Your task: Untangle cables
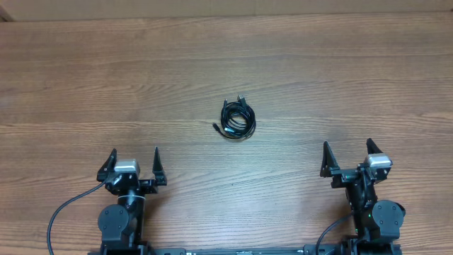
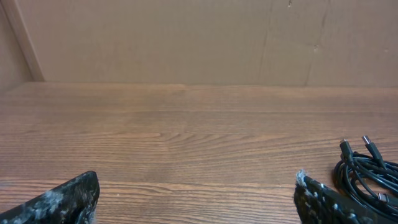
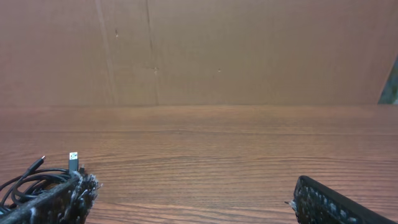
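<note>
Cables (image 1: 238, 120), thin black flexible cords wound into one small tight bundle w/ plug ends poking out, lie near the centre of the brown wood-grain tabletop (image 1: 106, 71) in the overhead view, well apart from both arms. The black two-finger left gripper (image 1: 134, 151) and right gripper (image 1: 347, 143) sit at the near edge, fingers spread wide, holding nothing; the bundle is fwd of them & roughly btwn the two. Left wrist view: its fingers frame bare tabletop, w/ the bundle off at the lower right edge, two plug ends sticking up, and a plain brown cardboard wall (image 2: 186, 37) behind. Right wrist view: the bundle sits low left, partly hidden behind the finger, w/ a silver-tipped plug (image 3: 73, 160) standing clear. Task looks not yet begun, so the step in hand is prob. the first reach. To do it well: bring each arm inward so the bundle centres btwn its fingers, pin one side w/ one gripper, take a free plug end w/ the other rather than the middle of the coil, then draw out slowly. Grabbing the whole wad would likely tighten it.
</note>
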